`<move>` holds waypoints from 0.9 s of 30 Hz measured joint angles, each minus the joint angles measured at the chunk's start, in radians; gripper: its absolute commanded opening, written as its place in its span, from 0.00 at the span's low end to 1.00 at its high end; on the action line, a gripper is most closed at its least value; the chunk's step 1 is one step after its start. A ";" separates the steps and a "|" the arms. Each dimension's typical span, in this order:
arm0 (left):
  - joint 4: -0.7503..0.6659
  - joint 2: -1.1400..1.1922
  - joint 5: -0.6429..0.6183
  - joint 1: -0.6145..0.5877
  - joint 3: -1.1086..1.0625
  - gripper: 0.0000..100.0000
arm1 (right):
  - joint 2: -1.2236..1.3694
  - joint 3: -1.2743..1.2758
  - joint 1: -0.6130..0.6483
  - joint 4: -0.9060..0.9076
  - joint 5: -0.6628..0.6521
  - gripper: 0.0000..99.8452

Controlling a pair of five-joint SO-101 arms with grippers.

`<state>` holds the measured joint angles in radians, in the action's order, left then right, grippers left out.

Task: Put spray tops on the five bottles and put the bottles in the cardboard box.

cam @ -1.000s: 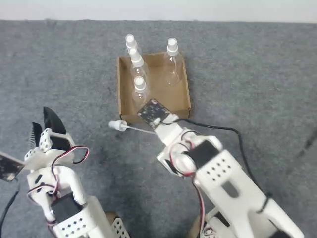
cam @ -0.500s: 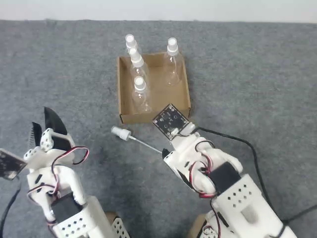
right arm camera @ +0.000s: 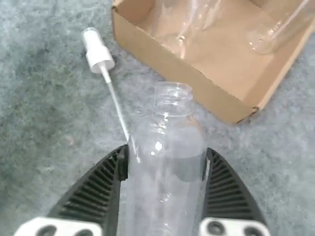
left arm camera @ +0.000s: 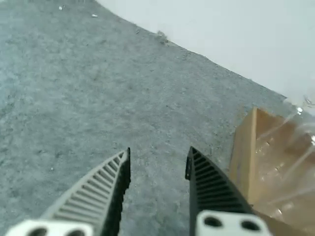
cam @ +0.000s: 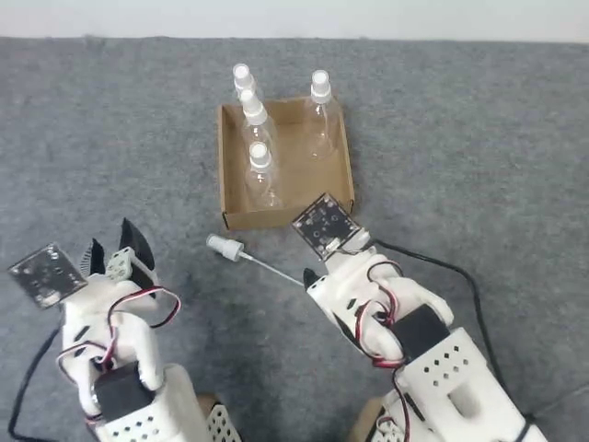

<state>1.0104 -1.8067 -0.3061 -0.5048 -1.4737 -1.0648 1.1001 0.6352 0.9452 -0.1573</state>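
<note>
Holding the uncapped bottle (right arm camera: pixel 170 128) between its two fingers, the right claw (right arm camera: pixel 165 155) is closed around the clear body, and the open neck points toward the front wall of the cardboard box (right arm camera: pixel 172 66). This bottle is the only one without a top. The four capped bottles (cam: pixel 261 170) stand at the box; three are clearly inside it, while for the farthest one we cannot tell if it is inside or just behind the far wall.

The relation that matters, in our judgement, is how the spray top (right arm camera: pixel 97 55) lies. It rests on the grey counter (cam: pixel 460 138), in front of the box and near its front corner on the left arm's side. Its long axis runs slanted: the white head is on the side of the left arm, and the thin dip tube goes from there toward the right claw, where its end comes just beside the held bottle. We cannot tell if the tube touches the bottle.

The left claw (left arm camera: pixel 158 152) is partly open and holds nothing. It is above bare counter, with the box off to one side.

We judge that the free left claw has to take the spray top, because the right one is occupied. The head is the end that faces it, so it should come from its own side, grip at the head, and then turn the tube down into the open neck.
</note>
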 measured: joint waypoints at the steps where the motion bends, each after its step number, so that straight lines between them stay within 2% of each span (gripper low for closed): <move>1: 0.000 0.000 0.015 0.015 0.000 0.17 | 0.000 0.000 -0.008 -0.008 0.012 0.11; 12: 0.163 0.025 0.166 0.201 0.112 0.17 | -0.002 0.000 -0.092 -0.054 0.055 0.11; 18: 0.163 0.262 0.178 0.269 0.181 0.18 | -0.002 0.000 -0.092 -0.054 0.055 0.11; 23: 0.163 0.476 0.176 0.273 0.241 0.25 | -0.002 0.000 -0.092 -0.054 0.055 0.11; 27: 0.161 0.612 0.135 0.273 0.273 0.26 | -0.002 0.000 -0.092 -0.054 0.055 0.11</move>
<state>1.1715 -1.1945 -0.1711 -0.2317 -1.2006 -1.0664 1.1001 0.5432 0.8915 -0.1020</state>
